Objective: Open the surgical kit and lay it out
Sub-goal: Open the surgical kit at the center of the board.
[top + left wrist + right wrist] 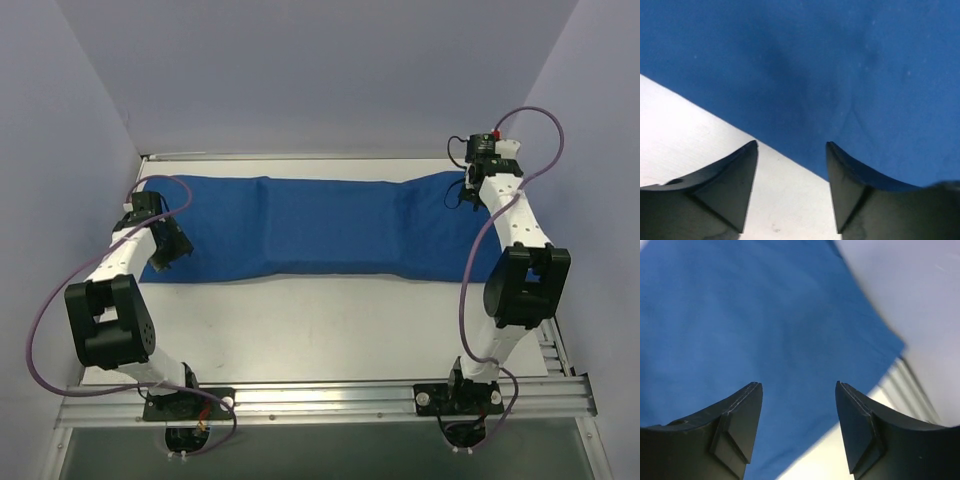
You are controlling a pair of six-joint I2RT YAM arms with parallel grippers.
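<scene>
The surgical kit shows as a long royal-blue cloth wrap spread left to right across the far half of the white table, with soft bulges under it. My left gripper hovers at the wrap's front left corner. In the left wrist view the left gripper is open and empty, straddling the edge of the cloth where it meets the bare table. My right gripper is over the wrap's far right end. In the right wrist view the right gripper is open above the cloth, holding nothing.
Lavender walls close in the table on three sides. An aluminium rail carrying both arm bases runs along the near edge. A slotted metal strip lines the table's right side, just past the cloth's corner.
</scene>
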